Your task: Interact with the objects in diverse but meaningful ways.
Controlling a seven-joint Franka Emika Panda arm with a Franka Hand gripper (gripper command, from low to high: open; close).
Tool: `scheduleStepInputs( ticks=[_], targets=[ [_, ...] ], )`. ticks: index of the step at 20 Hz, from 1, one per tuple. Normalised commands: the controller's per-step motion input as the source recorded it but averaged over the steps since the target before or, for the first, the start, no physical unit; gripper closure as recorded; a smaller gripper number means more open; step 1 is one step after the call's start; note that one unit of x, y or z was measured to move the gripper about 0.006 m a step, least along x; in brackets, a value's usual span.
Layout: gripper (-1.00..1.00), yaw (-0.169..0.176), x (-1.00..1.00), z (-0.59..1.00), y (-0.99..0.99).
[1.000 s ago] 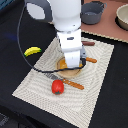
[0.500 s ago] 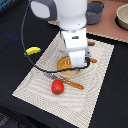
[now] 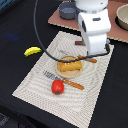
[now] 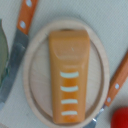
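Placemat (image 3: 35, 82): one loaf (image 4: 70, 75), tomato (image 3: 58, 87); behind it, perhaps two pots (image 3: 68, 8).

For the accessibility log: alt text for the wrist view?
A golden-yellow bread loaf with pale ridges lies on a round wooden plate, seen from above. Orange-handled cutlery flanks the plate, a knife and a fork, with a red tomato at one corner.

Exterior view: high, angled down over whole counter (image 3: 20, 25). Wrist view: straight down, close on bread loaf (image 4: 70, 75). Shared: loaf (image 3: 69, 65) on round plate (image 4: 40, 90), knife toward 10 o'clock.
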Motion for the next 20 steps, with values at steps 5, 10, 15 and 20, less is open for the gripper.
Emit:
scheduleStepInputs(
  ticks=[5, 10, 15, 20],
  targets=[
    [-1.0, 0.037, -0.03, -0.09, 0.69],
    [-1.0, 0.015, -0.21, -0.12, 0.55],
    [-1.0, -0.009, -0.26, -0.2, 0.46],
    [-1.0, -0.08, -0.27, -0.22, 0.36]
  ],
)
